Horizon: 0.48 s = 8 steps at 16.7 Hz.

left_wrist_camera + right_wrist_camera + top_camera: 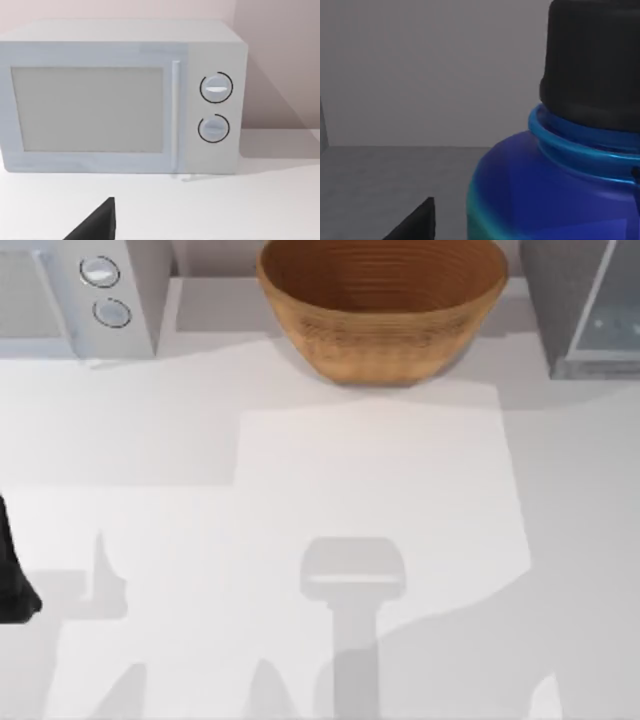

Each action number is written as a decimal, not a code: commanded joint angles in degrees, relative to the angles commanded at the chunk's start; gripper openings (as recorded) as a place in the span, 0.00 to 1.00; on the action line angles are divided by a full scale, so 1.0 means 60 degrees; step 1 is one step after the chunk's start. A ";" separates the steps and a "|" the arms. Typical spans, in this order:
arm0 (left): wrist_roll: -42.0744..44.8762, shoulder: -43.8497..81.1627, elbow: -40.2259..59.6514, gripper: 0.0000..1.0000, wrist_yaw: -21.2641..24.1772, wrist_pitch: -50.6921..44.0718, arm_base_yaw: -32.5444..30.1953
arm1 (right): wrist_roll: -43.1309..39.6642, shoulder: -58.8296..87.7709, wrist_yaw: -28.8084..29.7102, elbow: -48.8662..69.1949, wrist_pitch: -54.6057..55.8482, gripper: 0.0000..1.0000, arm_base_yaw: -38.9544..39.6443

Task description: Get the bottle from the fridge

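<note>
Bottle (555, 185) sits very close in front of my right wrist camera: blue body shading to turquoise low down, bright blue ring at the neck, dark round cap (592, 65) on top, upright. It stands on a dark grey floor with plain grey walls behind it, which reads as the inside of the fridge. One dark fingertip (417, 222) of the right claw pokes into that view beside the bottle, apart from it as far as I can see. I can't tell whether the right claw is apart, together, or clamped on anything.

From above, the fridge (585, 310) is at the table's far right corner, dark grey speckled body with the pale glassy door panel in a light frame. I can't judge the door angle from here.

Wicker bowl (382, 300) stands at the far middle of the table (300, 540), well apart from the fridge. Microwave (80, 295), light grey with two round knobs, is at the far left corner.

Left arm (12, 580) is parked at the table's left edge, a dark shape. Its wrist camera faces the microwave front, door closed, with one dark fingertip (97, 222) in the frame. Can't tell the left claw's state either.
</note>
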 joint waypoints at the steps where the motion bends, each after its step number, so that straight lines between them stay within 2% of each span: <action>1: 0.0000 0.0000 0.0000 1.00 0.0000 0.0000 0.0000 | 0.0000 0.0000 0.0000 0.0000 0.0000 1.00 0.0000; 2: 0.0000 0.0000 0.0000 1.00 0.0000 0.0000 0.0000 | 0.0000 0.0000 0.0000 0.0000 0.0000 1.00 0.0000; 8: 0.0000 0.0000 0.0000 1.00 0.0000 0.0000 0.0000 | 0.0000 0.0000 0.0000 0.0000 0.0000 0.55 0.0000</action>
